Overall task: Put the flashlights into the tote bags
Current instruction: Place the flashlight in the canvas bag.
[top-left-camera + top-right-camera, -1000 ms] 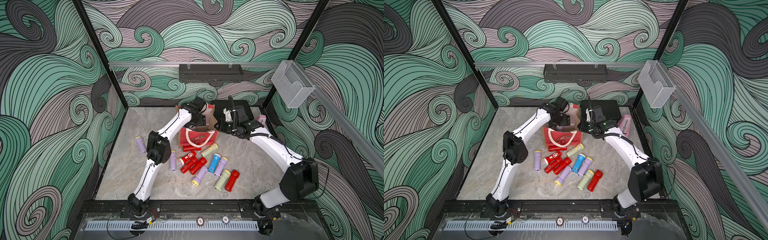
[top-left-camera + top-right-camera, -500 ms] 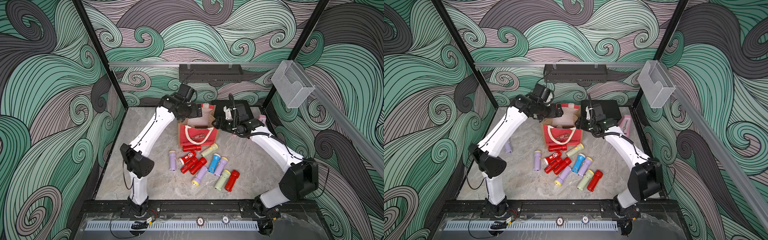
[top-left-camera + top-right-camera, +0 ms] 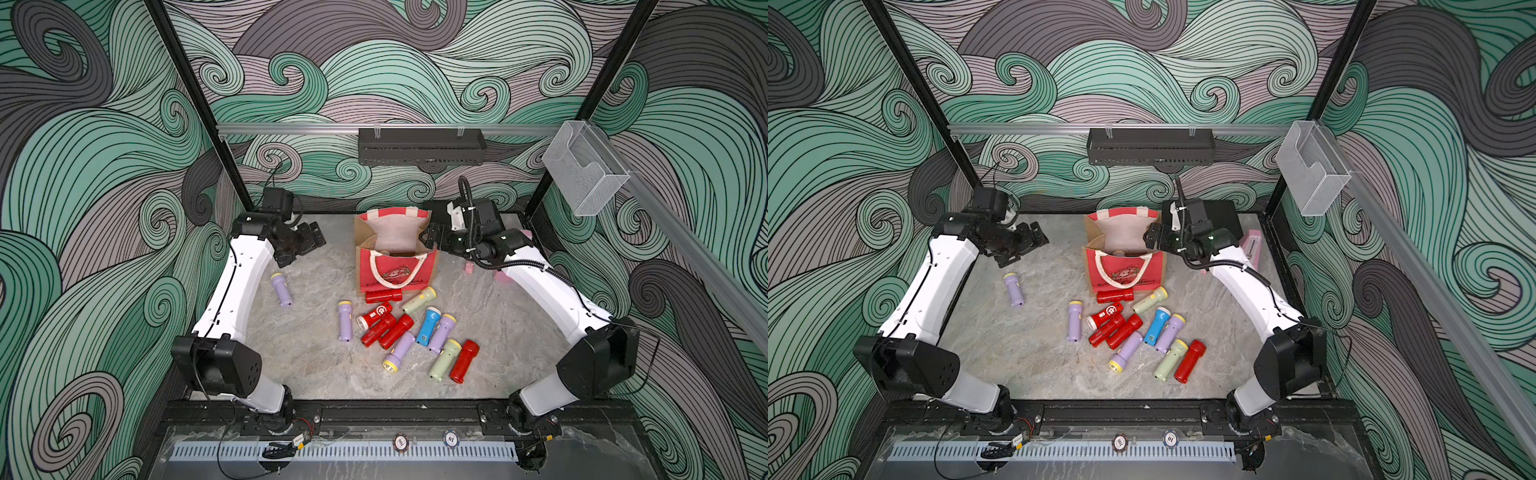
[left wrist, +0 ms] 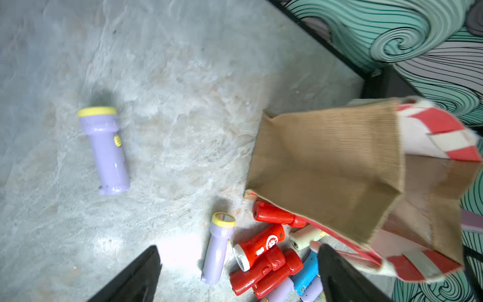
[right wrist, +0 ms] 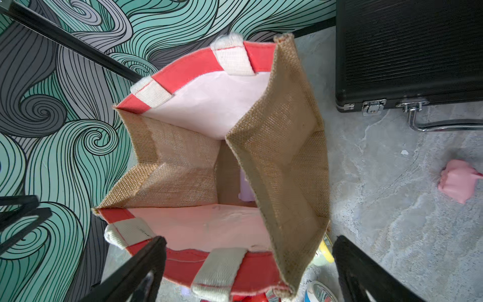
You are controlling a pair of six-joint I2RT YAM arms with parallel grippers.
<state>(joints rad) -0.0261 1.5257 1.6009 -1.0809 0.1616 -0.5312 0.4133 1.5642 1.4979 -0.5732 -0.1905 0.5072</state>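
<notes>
Flashlights (image 3: 428, 326): judged light, slick; best taken across barrel.
Tote bag (image 3: 395, 272): soft jute, wall seemingly sagged inward.
Left claw (image 4: 237, 248), right claw (image 5: 249, 238): found apart, empty.

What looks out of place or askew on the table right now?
One tan side wall of the tote bag sags inward, narrowing its mouth. A small pink lump lies loose near the black case. One lilac flashlight lies apart from the heap.

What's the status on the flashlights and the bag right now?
Left gripper open, empty, apart from the bag. Right gripper open, empty, above its rim. One lilac flashlight inside; other flashlights on the table. Nothing blocking.
</notes>
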